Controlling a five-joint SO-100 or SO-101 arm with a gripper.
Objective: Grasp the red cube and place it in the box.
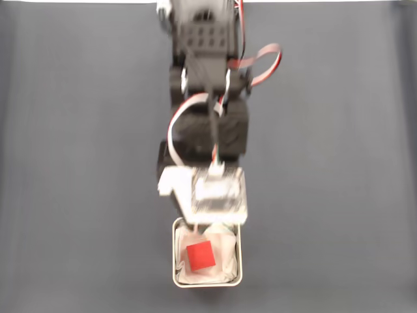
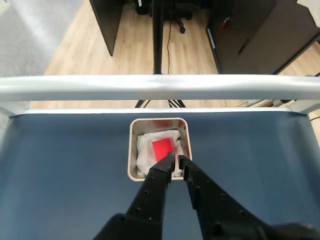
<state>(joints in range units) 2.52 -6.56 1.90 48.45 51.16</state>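
Note:
The red cube (image 1: 201, 255) (image 2: 161, 148) lies flat on the white wrinkly lining inside the box (image 1: 238, 261) (image 2: 133, 150), a small silver-rimmed tin. In the wrist view my gripper (image 2: 177, 159) hovers over the box's near edge, just right of and in front of the cube. Its black fingers are drawn together to a thin slit and hold nothing. In the fixed view the arm (image 1: 208, 130) reaches down the picture, and its wrist board (image 1: 218, 192) covers the fingers right above the box.
Dark blue-grey matting (image 1: 78, 163) covers the table on every side of the box. In the wrist view a pale metal rail (image 2: 160, 87) marks the table's far edge, with wooden floor and dark furniture beyond.

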